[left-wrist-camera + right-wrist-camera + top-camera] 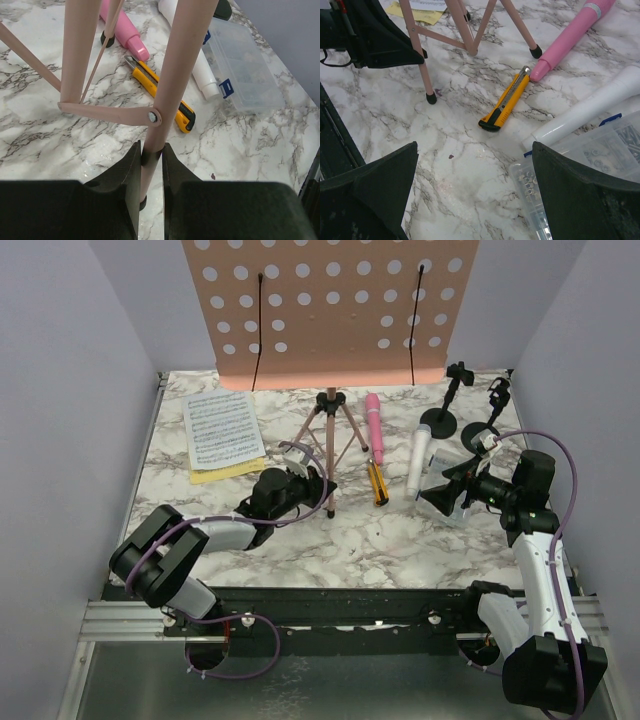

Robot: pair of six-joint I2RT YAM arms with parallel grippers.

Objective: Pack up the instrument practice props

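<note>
Your left jaws pinch the near leg of the pink tripod (pixel 330 435), which stands mid-table under the music rack (pixel 330 310). Your right jaws are spread wide over the clear plastic box (pixel 580 165) at four o'clock; its compartments hold small metal bits. The white microphone (pixel 420 458) lies just beside the box, with the pink microphone (pixel 373 420) and cutter (pixel 379 483) toward nine o'clock of it. The sheet-music pages (pixel 222 430) lie at ten o'clock.

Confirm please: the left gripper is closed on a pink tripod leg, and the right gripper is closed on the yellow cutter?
No. The left gripper does grip the tripod leg, but the right gripper is open and empty; the right wrist view shows the cutter lying free.
</note>
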